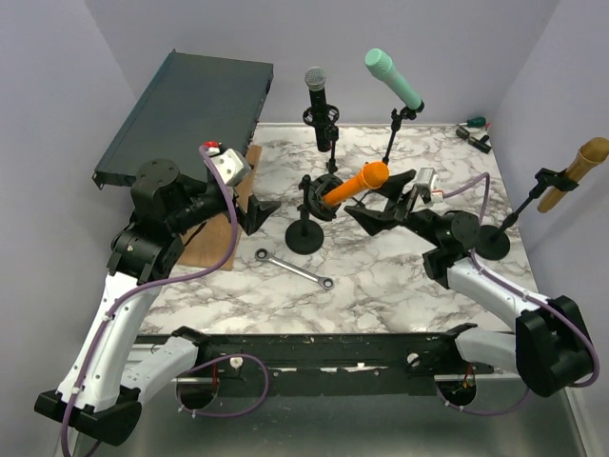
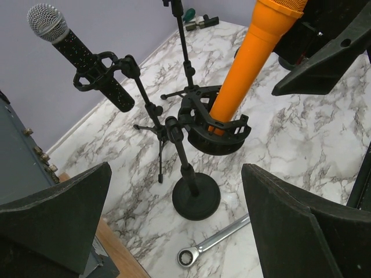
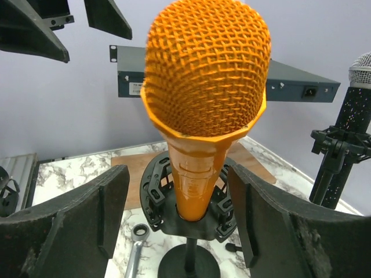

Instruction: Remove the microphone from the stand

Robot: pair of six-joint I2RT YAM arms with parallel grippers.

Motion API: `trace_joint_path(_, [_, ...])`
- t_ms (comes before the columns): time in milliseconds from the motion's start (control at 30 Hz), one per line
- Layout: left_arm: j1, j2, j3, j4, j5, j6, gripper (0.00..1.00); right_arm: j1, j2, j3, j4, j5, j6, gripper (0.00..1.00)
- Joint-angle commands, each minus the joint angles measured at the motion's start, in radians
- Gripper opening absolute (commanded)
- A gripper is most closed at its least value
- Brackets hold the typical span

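An orange microphone [image 1: 357, 183] sits tilted in the black cradle of a short stand [image 1: 306, 234] at the middle of the marble table. In the right wrist view its mesh head [image 3: 206, 75] fills the top and its handle drops into the cradle [image 3: 152, 188]. My right gripper [image 3: 177, 194] is open, one pad on each side of the handle, with a gap on both sides. My left gripper [image 2: 175, 174] is wide open and empty, to the left of the stand's round base [image 2: 196, 198], and it looks at the orange microphone [image 2: 255, 58] from that side.
A silver ratchet wrench [image 1: 295, 269] lies in front of the stand. Behind it are a black microphone [image 1: 317, 81] and a teal one [image 1: 392, 76] on stands, and a tan one [image 1: 576, 169] at far right. A dark rack unit [image 1: 190, 109] and a wooden board [image 1: 214, 238] are at left.
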Motion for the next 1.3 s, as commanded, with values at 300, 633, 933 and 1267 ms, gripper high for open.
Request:
trace_joint_path(300, [-0.011, -0.020, -0.071, 0.096, -0.011, -0.001, 0.99, 0.036, 0.159, 0.063, 0.216, 0.082, 0.068, 0.58])
trace_joint_path(633, [-0.011, -0.033, -0.099, 0.122, -0.016, 0.016, 0.99, 0.038, 0.200, 0.108, 0.230, 0.052, 0.123, 0.29])
trace_joint_path(933, [-0.011, -0.052, -0.120, 0.133, -0.030, 0.033, 0.99, 0.039, 0.141, 0.133, 0.190, 0.076, 0.111, 0.01])
trace_joint_path(1267, [-0.011, -0.053, -0.100, 0.107, -0.051, 0.039, 0.99, 0.037, 0.065, 0.212, -0.051, 0.069, -0.010, 0.01])
